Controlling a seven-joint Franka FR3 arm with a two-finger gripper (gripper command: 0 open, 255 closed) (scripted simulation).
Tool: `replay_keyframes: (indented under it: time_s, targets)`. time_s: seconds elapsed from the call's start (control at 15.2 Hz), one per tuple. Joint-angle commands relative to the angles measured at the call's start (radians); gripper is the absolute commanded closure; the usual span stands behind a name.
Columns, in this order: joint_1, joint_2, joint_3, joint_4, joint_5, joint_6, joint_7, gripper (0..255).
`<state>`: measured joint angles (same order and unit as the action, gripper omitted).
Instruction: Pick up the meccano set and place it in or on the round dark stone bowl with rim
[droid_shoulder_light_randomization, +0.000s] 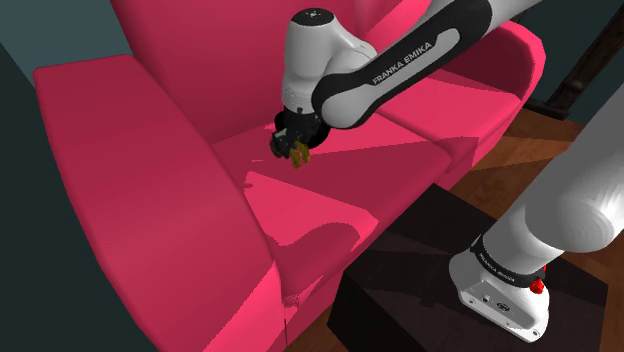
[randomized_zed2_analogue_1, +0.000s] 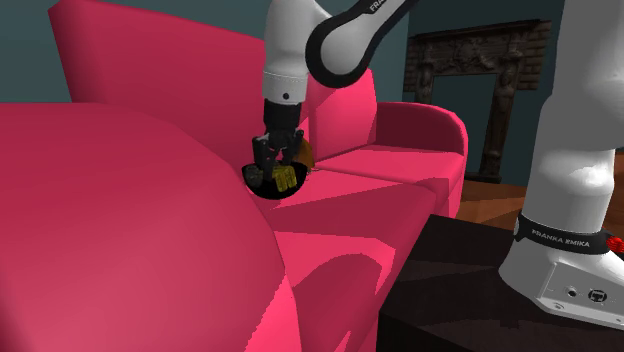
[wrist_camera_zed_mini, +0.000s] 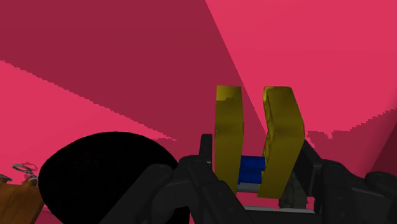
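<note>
A pink sofa (droid_shoulder_light_randomization: 150, 200) serves as the work surface, with a wood floor (droid_shoulder_light_randomization: 505, 160), a dark teal wall (droid_shoulder_light_randomization: 30, 40) and a carved dark fireplace (randomized_zed2_analogue_1: 480, 70) around it. The gripper (wrist_camera_zed_mini: 254, 191) hangs over the seat cushion, its fingers partly closed and clasping the meccano set (wrist_camera_zed_mini: 280, 140) close beside the round black bowl (wrist_camera_zed_mini: 95, 172). Two yellow pieces stand parallel, their long sides pointing away from the hand. A short blue piece joins them crosswise.

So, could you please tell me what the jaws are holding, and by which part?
The meccano set: the jaws clasp it across the outer faces of its two yellow pieces.
</note>
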<state>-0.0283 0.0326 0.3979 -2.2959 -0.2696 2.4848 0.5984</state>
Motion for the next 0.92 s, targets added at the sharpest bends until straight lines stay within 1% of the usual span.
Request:
replay_keyframes:
  time_s: [0.0,0.46,0.79,0.86]
  targets:
    - [0.000,-0.015,0.001,0.012,0.018,-0.024,-0.016,255]
    - [0.001,-0.073,0.002,0.050,0.074,-0.111,-0.065,255]
    - [0.003,-0.104,0.000,0.079,0.100,-0.165,-0.090,255]
    - [-0.008,-0.092,-0.012,0.093,0.098,-0.166,-0.112,255]
